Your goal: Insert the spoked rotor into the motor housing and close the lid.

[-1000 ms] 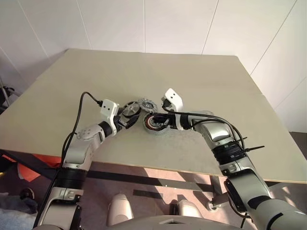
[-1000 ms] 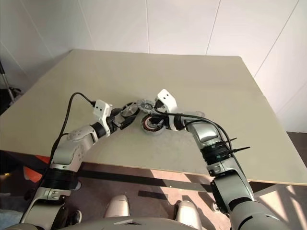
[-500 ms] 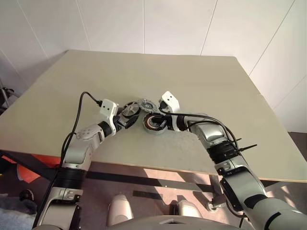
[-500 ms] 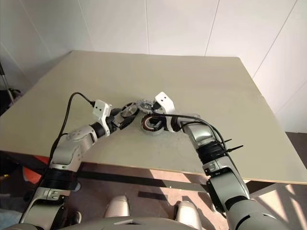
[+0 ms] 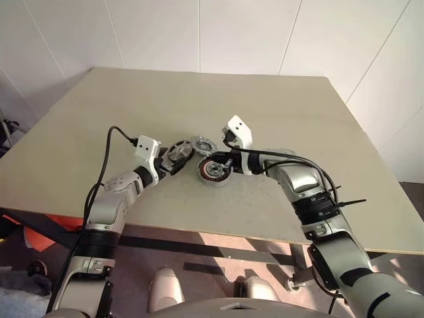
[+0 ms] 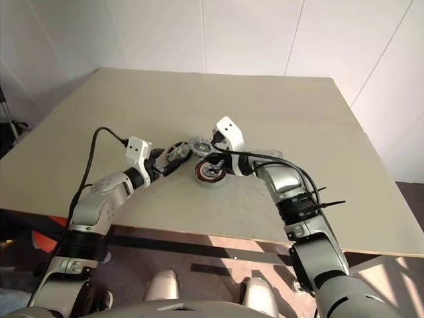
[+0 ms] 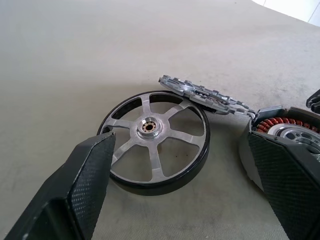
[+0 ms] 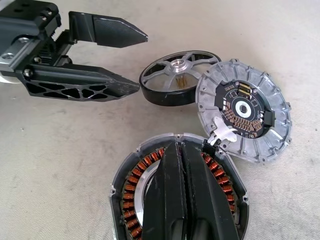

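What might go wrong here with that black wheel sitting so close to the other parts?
The lid leans on the spoked rotor, so lifting the rotor may drag or flip it. The open left tool has one finger close to the spoked rotor and could nudge it. The shut right tool hangs over the housing's opening, blocking insertion.

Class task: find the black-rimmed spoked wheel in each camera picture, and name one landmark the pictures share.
Head views: the wheel lies on the table, just ahead of the left gripper.
Left wrist view: the wheel lies tilted ahead of the open jaws.
Right wrist view: the wheel sits beside the left gripper.
Shared landmark: the slotted grey lid, overlapping the wheel's rim.
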Controlling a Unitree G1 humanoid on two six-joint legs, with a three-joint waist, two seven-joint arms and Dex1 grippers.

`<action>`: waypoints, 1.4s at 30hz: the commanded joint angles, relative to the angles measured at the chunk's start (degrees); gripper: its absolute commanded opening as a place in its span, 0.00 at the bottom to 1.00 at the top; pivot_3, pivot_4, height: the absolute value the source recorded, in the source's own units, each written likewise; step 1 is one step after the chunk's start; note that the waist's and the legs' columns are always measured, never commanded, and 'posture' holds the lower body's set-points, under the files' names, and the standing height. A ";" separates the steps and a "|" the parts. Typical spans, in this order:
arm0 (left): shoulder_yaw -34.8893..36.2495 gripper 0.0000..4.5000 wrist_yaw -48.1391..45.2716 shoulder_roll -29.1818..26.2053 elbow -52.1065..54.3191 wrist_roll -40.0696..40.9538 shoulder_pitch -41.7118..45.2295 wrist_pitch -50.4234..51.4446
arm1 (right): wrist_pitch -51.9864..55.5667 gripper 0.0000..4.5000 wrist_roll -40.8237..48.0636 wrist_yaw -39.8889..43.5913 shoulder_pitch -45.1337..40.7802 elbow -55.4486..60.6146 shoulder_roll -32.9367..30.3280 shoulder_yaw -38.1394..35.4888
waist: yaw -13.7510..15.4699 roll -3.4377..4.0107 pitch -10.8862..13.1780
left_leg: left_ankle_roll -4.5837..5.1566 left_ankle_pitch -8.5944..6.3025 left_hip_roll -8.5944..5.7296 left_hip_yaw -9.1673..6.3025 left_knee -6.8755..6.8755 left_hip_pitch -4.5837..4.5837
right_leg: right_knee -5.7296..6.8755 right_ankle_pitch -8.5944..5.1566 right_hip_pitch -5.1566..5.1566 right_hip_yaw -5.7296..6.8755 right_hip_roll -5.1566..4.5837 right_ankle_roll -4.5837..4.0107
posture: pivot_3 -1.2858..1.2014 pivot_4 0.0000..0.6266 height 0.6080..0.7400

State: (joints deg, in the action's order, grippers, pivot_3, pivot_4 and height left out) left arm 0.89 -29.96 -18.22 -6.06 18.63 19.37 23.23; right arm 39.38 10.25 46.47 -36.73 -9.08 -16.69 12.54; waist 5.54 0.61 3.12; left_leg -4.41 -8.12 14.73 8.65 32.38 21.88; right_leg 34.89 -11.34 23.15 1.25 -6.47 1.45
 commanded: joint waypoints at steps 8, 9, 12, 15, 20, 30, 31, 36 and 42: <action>1.23 1.00 -0.20 -0.74 0.85 0.02 1.11 0.02 | -2.32 0.00 -2.44 -0.89 4.59 -5.75 0.33 3.32 | -0.03 -0.01 -0.06 | -0.01 0.01 0.00 0.01 0.01 -0.19 | 0.01 -0.01 -0.16 -0.03 0.00 0.01 | 0.52 0.00 1.00; 1.31 1.00 -0.18 -0.79 0.83 0.03 1.09 0.01 | -2.58 0.00 -2.43 -1.17 4.19 -6.07 0.31 2.94 | -0.03 -0.01 -0.07 | -0.01 0.01 -0.01 0.01 0.00 -0.23 | 0.01 -0.01 -0.20 -0.03 0.00 0.01 | 0.52 0.00 1.00; 1.33 1.00 -0.12 -0.82 0.91 0.03 0.98 0.02 | -2.29 0.00 -1.06 -0.81 2.34 -4.43 -0.20 1.00 | -0.04 -0.01 -0.07 | -0.03 0.01 -0.01 0.01 0.01 -0.24 | 0.01 -0.01 -0.21 -0.04 0.00 0.02 | 0.52 0.00 1.00; 1.33 1.00 0.06 -0.67 0.83 -0.01 0.95 0.04 | -1.66 0.00 -0.01 -0.11 0.64 -1.71 -1.07 -0.27 | 0.02 0.00 -0.06 | -0.03 0.02 -0.01 0.01 0.02 -0.22 | 0.01 -0.01 -0.21 -0.04 0.00 0.02 | 0.52 0.00 1.00; 1.36 1.00 0.12 -0.52 0.70 -0.04 0.94 0.10 | -0.11 0.00 1.34 -0.13 -1.23 1.92 -1.38 -1.45 | 0.01 0.01 -0.06 | -0.03 0.02 -0.01 0.00 0.03 -0.13 | 0.02 0.00 -0.14 -0.03 0.00 0.01 | 0.52 0.00 1.00; 1.38 1.00 0.03 -0.50 0.58 -0.06 1.02 0.39 | -0.14 0.00 -1.29 -1.83 4.19 -3.70 1.31 2.98 | 0.02 0.01 -0.06 | -0.05 0.03 0.02 0.00 -0.08 -0.12 | -0.05 0.00 -0.10 -0.01 0.04 0.00 | 0.52 0.00 1.00; 1.40 1.00 0.01 -0.51 0.56 -0.06 1.05 0.37 | -0.42 0.00 -1.61 -2.67 4.04 -4.80 1.77 2.75 | -0.02 0.05 -0.07 | -0.05 0.03 0.01 0.00 -0.07 -0.11 | -0.05 0.00 -0.10 -0.02 0.04 0.00 | 0.52 0.00 1.00; 1.53 1.00 -0.01 -0.56 0.40 -0.11 1.16 0.34 | -0.24 0.00 -0.72 -3.49 1.85 -3.96 1.66 0.67 | -0.06 -0.01 -0.12 | -0.07 0.04 0.00 0.01 -0.07 -0.29 | -0.02 -0.02 -0.23 -0.06 0.03 0.03 | 0.52 0.00 1.00; 1.52 1.00 0.19 -0.32 0.20 -0.16 1.00 0.39 | 2.04 0.00 2.42 -2.25 -1.76 3.05 -0.39 -2.43 | 0.02 0.01 -0.10 | -0.08 0.05 0.00 0.00 -0.05 -0.13 | -0.02 0.00 -0.12 -0.05 0.03 0.01 | 0.52 0.00 1.00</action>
State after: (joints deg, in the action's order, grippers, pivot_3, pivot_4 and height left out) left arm 1.79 -29.74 -18.43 -6.75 18.62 19.39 23.86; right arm 41.18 11.22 43.80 -36.18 -9.69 -16.93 11.55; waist 5.56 0.62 3.01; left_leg -4.50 -8.07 14.74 8.65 32.32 21.75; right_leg 34.86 -11.34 23.05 1.20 -6.43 1.46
